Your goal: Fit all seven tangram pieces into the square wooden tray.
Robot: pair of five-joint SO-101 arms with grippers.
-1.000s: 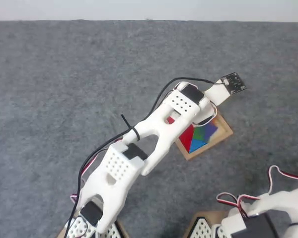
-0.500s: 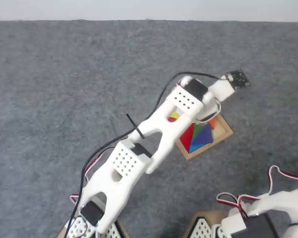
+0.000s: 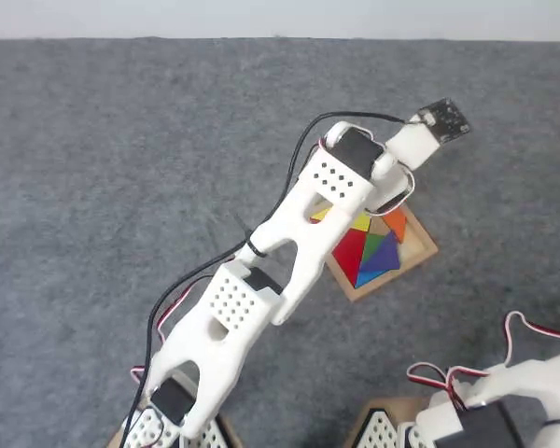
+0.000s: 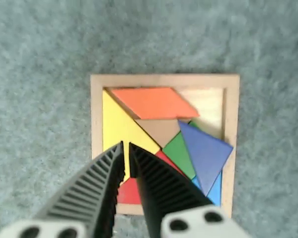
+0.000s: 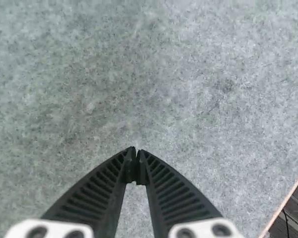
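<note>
The square wooden tray (image 4: 164, 78) lies on grey carpet and holds coloured tangram pieces. An orange parallelogram (image 4: 151, 101), a yellow triangle (image 4: 114, 126), a tan triangle (image 4: 160, 131), a green piece (image 4: 179, 154), a red piece (image 4: 131, 191) and a light blue piece (image 4: 216, 187) lie in it. A dark blue triangle (image 4: 204, 151) sits askew, one corner touching the rim. Bare wood (image 4: 207, 101) shows in one corner. My left gripper (image 4: 125, 145) hangs shut and empty above the yellow and red pieces. In the high view the left arm (image 3: 345, 177) stretches over the tray (image 3: 427, 246). My right gripper (image 5: 136, 151) is shut over bare carpet.
Grey carpet (image 3: 121, 168) surrounds the tray on all sides. The right arm (image 3: 504, 411) is folded at the near right edge, beside both arm bases.
The left arm's wrist has risen and swung toward the far side, uncovering more of the tray and its pieces. The right arm has stayed still.
</note>
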